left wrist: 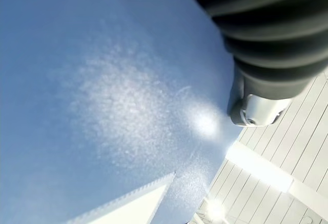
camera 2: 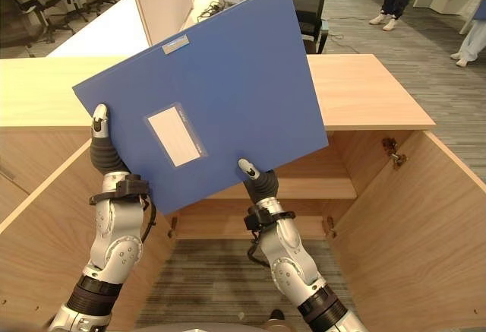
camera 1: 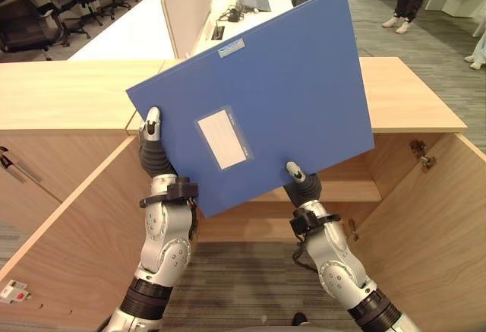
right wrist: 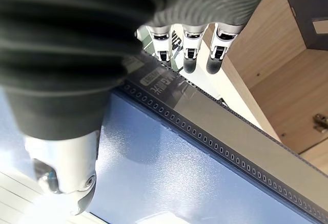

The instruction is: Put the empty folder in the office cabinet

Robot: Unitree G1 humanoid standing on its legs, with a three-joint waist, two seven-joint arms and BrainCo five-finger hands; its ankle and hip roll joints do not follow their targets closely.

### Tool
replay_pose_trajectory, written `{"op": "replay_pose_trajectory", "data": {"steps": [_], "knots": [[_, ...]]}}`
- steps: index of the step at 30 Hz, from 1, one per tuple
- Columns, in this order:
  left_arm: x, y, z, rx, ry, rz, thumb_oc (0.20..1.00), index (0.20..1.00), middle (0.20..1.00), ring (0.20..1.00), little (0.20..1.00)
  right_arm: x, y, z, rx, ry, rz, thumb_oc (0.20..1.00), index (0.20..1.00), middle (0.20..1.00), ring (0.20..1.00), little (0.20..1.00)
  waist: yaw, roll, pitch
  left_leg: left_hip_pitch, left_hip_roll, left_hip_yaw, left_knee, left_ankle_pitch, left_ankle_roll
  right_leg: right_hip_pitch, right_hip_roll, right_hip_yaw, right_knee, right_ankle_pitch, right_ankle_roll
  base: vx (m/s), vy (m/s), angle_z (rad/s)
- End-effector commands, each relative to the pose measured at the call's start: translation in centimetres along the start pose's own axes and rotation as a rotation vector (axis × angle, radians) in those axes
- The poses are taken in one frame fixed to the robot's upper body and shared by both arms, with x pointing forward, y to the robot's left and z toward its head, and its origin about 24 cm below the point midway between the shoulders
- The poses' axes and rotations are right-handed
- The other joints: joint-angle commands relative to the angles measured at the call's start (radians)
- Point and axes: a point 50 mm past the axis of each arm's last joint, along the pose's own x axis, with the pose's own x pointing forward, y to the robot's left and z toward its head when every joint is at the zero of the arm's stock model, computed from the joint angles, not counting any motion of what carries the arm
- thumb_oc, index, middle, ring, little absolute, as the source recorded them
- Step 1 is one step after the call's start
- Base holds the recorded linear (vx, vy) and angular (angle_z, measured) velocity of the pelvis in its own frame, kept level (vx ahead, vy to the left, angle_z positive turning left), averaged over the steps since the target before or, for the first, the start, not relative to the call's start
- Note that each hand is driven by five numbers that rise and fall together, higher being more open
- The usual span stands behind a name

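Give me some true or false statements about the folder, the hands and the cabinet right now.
1. The left hand holds the blue folder. True: left hand pinches its left edge, and right hand is open at its lower edge.
2. The folder lies on the shelf. False: it is held up above the open cabinet.
3. The cabinet doors are closed. False: both stand open.
4. The folder's cover bears a white label. True.

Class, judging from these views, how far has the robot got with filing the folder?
Done: the wooden cabinet's doors are open. In hand: the flat blue folder is pinched in the left hand, raised above the cabinet top. Left: lower it onto the inner shelf and let go.
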Motion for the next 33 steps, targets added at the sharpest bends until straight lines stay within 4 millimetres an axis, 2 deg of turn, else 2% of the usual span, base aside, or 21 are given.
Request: {"op": "replay_pose_trajectory", "data": {"steps": [1, 2, 3, 4, 29, 30, 31, 32, 33], "knots": [[1.1, -4.9, 1.0, -0.063, -0.060, -0.259, 0.200, 0.200, 0.200, 0.200, 0.200, 1.6, 2.8, 0.5, -0.007, -0.061, 0.122, 1.000, 1.000, 1.000, 1.000, 1.000, 0.011, -0.018, 0.010, -0.013, -0.033, -0.061, 0.002, -0.032, 0.042, 0.030, -0.002, 0.042, 0.103, -0.145, 0.034, 0.00, 0.000, 0.00], [1.1, -4.9, 1.0, -0.063, -0.060, -0.259, 0.200, 0.200, 0.200, 0.200, 0.200, 1.6, 2.8, 0.5, -0.007, -0.061, 0.122, 1.000, 1.000, 1.000, 1.000, 1.000, 0.011, -0.018, 0.010, -0.013, -0.033, -0.061, 0.002, -0.032, 0.042, 0.030, -0.002, 0.042, 0.103, -0.145, 0.034, 0.00, 0.000, 0.00], [1.1, -5.0, 0.9, -0.069, -0.057, -0.261, 0.200, 0.200, 0.200, 0.200, 0.200, 1.7, 2.8, 0.5, 0.004, -0.062, 0.122, 0.576, 0.576, 0.576, 0.576, 0.576, 0.012, -0.019, 0.011, -0.012, -0.034, -0.061, 0.002, -0.033, 0.042, 0.030, -0.002, 0.042, 0.102, -0.145, 0.033, 0.00, 0.000, 0.00], [1.1, -5.0, 0.9, -0.071, -0.056, -0.260, 0.200, 0.200, 0.200, 0.200, 0.200, 1.7, 2.8, 0.5, 0.007, -0.064, 0.122, 0.200, 0.200, 0.200, 0.200, 0.200, 0.013, -0.019, 0.011, -0.012, -0.034, -0.061, 0.002, -0.033, 0.043, 0.030, -0.002, 0.042, 0.103, -0.145, 0.033, 0.00, 0.000, 0.00], [0.9, -4.0, 0.7, -0.064, -0.036, -0.229, 0.200, 0.200, 0.200, 0.200, 0.200, 1.5, 2.7, 0.9, 0.097, -0.085, 0.134, 0.200, 0.200, 0.200, 0.200, 0.200, 0.015, -0.023, 0.012, -0.014, -0.034, -0.061, 0.002, -0.036, 0.045, 0.025, -0.002, 0.042, 0.105, -0.143, 0.035, 0.00, 0.000, 0.00], [0.9, -3.9, 0.7, -0.058, -0.036, -0.225, 0.373, 0.373, 0.373, 0.373, 0.373, 1.4, 2.6, 1.0, 0.100, -0.085, 0.135, 0.200, 0.200, 0.200, 0.200, 0.200, 0.015, -0.023, 0.014, -0.015, -0.034, -0.062, 0.002, -0.035, 0.045, 0.023, -0.002, 0.043, 0.106, -0.143, 0.035, 0.00, 0.000, 0.00], [0.9, -3.7, 0.6, -0.053, -0.030, -0.223, 0.605, 0.605, 0.605, 0.605, 0.605, 1.3, 2.4, 1.0, 0.099, -0.082, 0.134, 0.200, 0.200, 0.200, 0.200, 0.200, 0.015, -0.023, 0.014, -0.016, -0.034, -0.062, 0.002, -0.036, 0.045, 0.023, -0.002, 0.043, 0.107, -0.144, 0.036, 0.00, 0.000, 0.00], [0.8, -3.4, 0.6, -0.037, -0.027, -0.217, 1.000, 1.000, 1.000, 1.000, 1.000, 1.1, 2.0, 1.1, 0.091, -0.080, 0.129, 0.200, 0.200, 0.200, 0.200, 0.200, 0.015, -0.024, 0.015, -0.016, -0.034, -0.062, 0.002, -0.036, 0.045, 0.022, -0.003, 0.042, 0.108, -0.143, 0.036, 0.00, 0.000, 0.00], [0.8, -3.0, 0.6, -0.011, -0.022, -0.213, 1.000, 1.000, 1.000, 1.000, 1.000, 0.7, 1.5, 1.1, 0.082, -0.071, 0.120, 0.200, 0.200, 0.200, 0.200, 0.200, 0.016, -0.024, 0.016, -0.017, -0.034, -0.062, 0.002, -0.037, 0.045, 0.019, -0.003, 0.041, 0.111, -0.144, 0.038, 0.00, 0.000, 0.00]]}}
